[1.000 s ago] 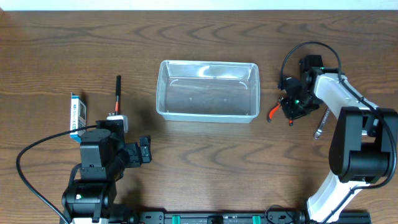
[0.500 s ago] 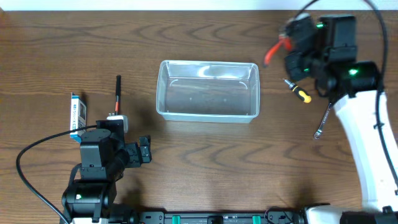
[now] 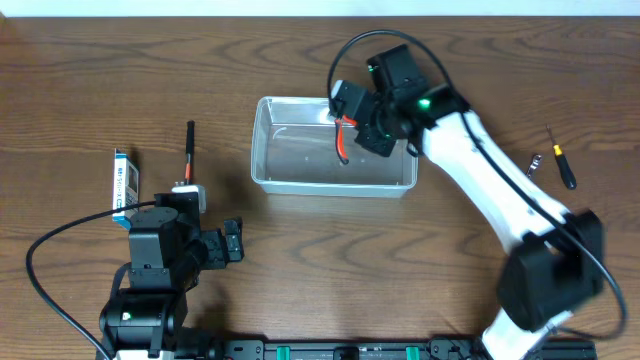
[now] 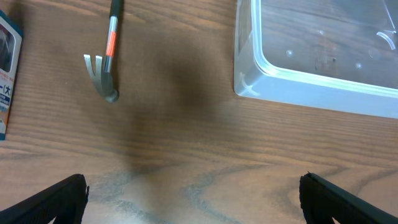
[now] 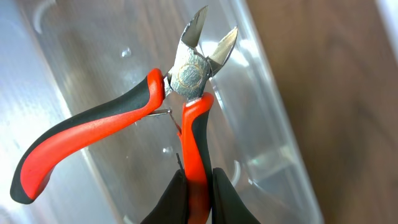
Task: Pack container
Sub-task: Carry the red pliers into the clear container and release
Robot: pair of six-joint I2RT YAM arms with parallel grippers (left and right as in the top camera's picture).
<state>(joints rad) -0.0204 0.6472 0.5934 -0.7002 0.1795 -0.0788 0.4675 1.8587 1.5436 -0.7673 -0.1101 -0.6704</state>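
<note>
The clear plastic container [image 3: 300, 182] sits in the table's middle; it also shows in the left wrist view [image 4: 298, 81] and the right wrist view [image 5: 273, 155]. My right gripper [image 3: 362, 122] is shut on one handle of red-and-black cutting pliers [image 3: 344, 140] and holds them over the container's right part; in the right wrist view the fingers [image 5: 198, 186] pinch the handle of the pliers [image 5: 186, 81]. My left gripper [image 3: 232, 243] is open and empty over bare wood, left of the container, its fingertips at the bottom of the left wrist view [image 4: 193, 199].
A small hammer [image 3: 189, 150] lies left of the container, also in the left wrist view [image 4: 107, 62]. A blue-and-white box [image 3: 123, 183] lies further left. A screwdriver [image 3: 562, 163] and a metal tool [image 3: 534, 164] lie at the right.
My right arm has carried the pliers from the right side of the table, up and leftward, to above the container. The left arm has not moved.
</note>
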